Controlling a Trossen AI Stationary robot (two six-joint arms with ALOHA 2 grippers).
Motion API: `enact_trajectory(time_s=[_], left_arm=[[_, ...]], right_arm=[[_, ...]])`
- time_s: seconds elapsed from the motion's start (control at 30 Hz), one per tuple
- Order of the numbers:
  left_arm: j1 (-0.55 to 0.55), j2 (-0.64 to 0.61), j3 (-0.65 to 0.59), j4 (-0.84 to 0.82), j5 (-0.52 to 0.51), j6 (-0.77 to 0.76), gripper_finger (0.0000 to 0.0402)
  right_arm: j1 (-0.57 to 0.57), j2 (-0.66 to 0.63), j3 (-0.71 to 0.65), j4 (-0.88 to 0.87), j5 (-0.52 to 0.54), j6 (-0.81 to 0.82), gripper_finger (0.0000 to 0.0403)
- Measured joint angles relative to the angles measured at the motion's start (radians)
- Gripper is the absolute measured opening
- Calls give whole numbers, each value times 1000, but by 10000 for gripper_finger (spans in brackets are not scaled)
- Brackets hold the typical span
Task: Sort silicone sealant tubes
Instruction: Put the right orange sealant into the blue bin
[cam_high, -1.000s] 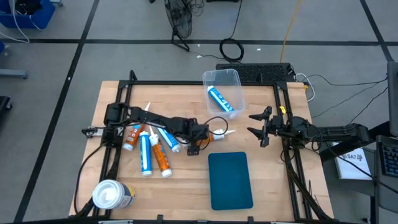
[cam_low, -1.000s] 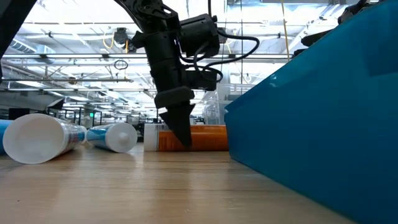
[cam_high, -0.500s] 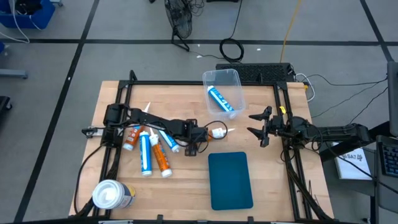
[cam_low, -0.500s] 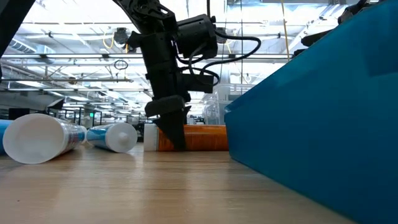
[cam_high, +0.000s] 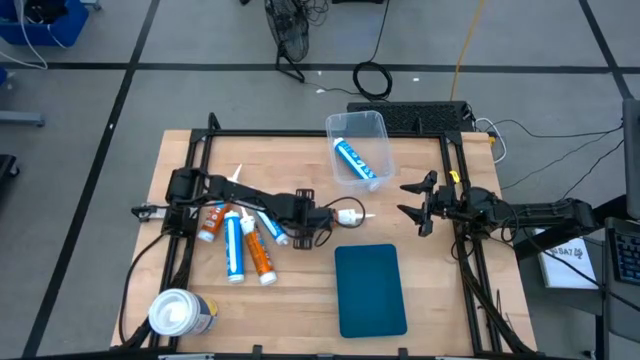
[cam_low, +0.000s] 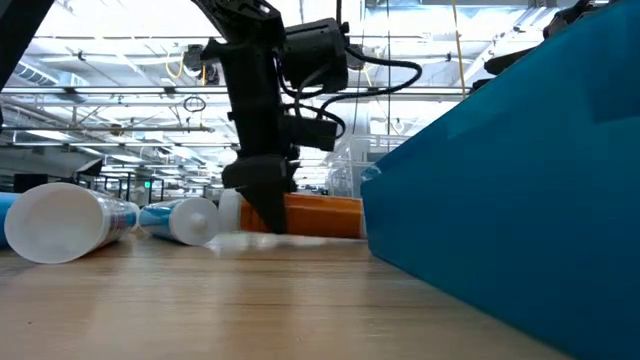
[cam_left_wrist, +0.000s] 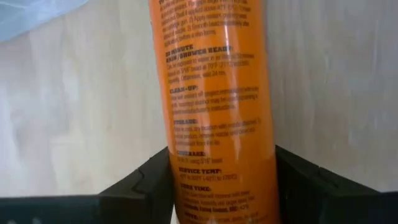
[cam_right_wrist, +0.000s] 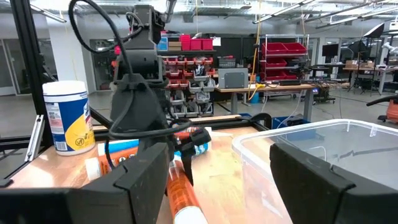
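An orange silicone sealant tube lies mid-table, its white nozzle pointing toward the right edge. My left gripper is shut on it. Two more orange tubes and two blue-and-white ones lie on their sides at the left. Another blue-and-white tube lies inside the clear bin. My right gripper hovers open at the right, holding nothing. My left gripper pinches the orange tube's round body between its two fingers, one on each side, toward the end away from the nozzle. The fingers point down from above and lie across the tube. The tube stays level; whether it is clear of the table I cannot tell.
A blue tray lies near the front, right of centre, close to the held tube. A fat white-topped canister stands at the front left corner. A black frame runs around the table's work area.
My left gripper has shut on the orange tube's sides. The tube has shifted slightly toward the table's left edge with it.
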Motion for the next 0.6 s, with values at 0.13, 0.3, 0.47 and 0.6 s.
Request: enact_trajectory(time_s=[0.13, 0.3, 0.47, 0.6], left_arm=[[-17, -51, 10, -24, -21, 16, 213], [-24, -191, -1, 9, -17, 20, 213], [-22, -379, -61, 79, -1, 25, 213], [-19, -532, -198, 314, 112, 71, 213]], right_arm=[[0, 0, 0, 0, 1, 0, 258], [0, 4, 0, 0, 6, 0, 258], [0, 11, 0, -11, 50, 0, 258], [0, 20, 0, -8, 55, 0, 258]])
